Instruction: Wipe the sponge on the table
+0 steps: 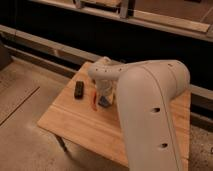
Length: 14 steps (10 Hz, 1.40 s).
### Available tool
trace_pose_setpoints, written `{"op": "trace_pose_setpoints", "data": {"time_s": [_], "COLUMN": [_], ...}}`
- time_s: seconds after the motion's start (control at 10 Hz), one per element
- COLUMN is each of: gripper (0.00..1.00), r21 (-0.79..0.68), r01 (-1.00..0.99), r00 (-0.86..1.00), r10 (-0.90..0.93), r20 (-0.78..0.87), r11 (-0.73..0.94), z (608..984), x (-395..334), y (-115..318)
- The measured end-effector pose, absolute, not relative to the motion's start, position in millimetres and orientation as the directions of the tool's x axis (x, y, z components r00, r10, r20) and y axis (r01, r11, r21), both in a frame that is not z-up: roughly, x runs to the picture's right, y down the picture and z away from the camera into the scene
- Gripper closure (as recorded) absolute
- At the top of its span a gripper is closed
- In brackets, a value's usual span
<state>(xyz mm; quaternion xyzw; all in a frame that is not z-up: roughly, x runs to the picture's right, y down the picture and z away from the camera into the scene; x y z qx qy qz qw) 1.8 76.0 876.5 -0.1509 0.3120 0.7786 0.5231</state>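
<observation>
Single camera, looking down at the bench (75, 125) from the near side. The light plank top filled mid-frame, and one dark leg showed under the near-left corner.

The arm (150, 110) covered most of the right half of the bench. I saw only a thin strip of the right edge and nothing of its corners behind the white shell. The wrist housing sat over the middle of the bench, a bit toward the far edge, and pointed straight down.

The gripper (104, 96) was low under the wrist. Whether it was gripping or not I couldn't tell, because the wrist blocked the view.

The gripper showed only as a small blue-grey patch below the wrist. It was up off the bench top near the centre, well in from the left edge. I couldn't confirm a pinch.

The thin red-orange stick (94, 101) lay just beside the gripper on its left. It ran roughly from far edge to near edge and I saw a narrow gap between it and the gripper.

The black remote-like device (79, 90) lay further left, close to the left edge and nearer the far-left corner than the near-left one. It was clear of both stick and gripper.

A dark wall with a pale rail (50, 50) ran behind the far edge. Speckled floor (20, 145) lay off the left edge.
</observation>
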Motion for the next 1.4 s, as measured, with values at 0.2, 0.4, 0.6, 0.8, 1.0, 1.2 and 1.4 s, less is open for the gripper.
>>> {"op": "trace_pose_setpoints", "data": {"time_s": [0.2,0.4,0.6,0.8,1.0,1.2,1.4], "gripper": [1.0,1.0,1.0,1.0,1.0,1.0,1.0], "r21": [0.298,0.274,0.279,0.303,0.308,0.309,0.31], "r01": [-0.918,-0.926,-0.929,-0.923,-0.922,-0.922,-0.921], "r00": [-0.393,-0.375,-0.366,-0.377,-0.379,-0.38,-0.38], "r10": [0.713,0.714,0.717,0.712,0.711,0.711,0.71], "r20": [-0.581,-0.591,-0.594,-0.592,-0.592,-0.592,-0.592], "r11": [-0.263,-0.26,-0.243,-0.237,-0.235,-0.235,-0.234], "z": [873.3,862.9,847.1,830.4,830.0,830.0,830.1], "x": [-17.4,-32.9,-35.1,-26.3,-26.0,-25.2,-24.1], "y": [82.8,95.1,112.0,130.4,132.4,132.8,133.2]}}
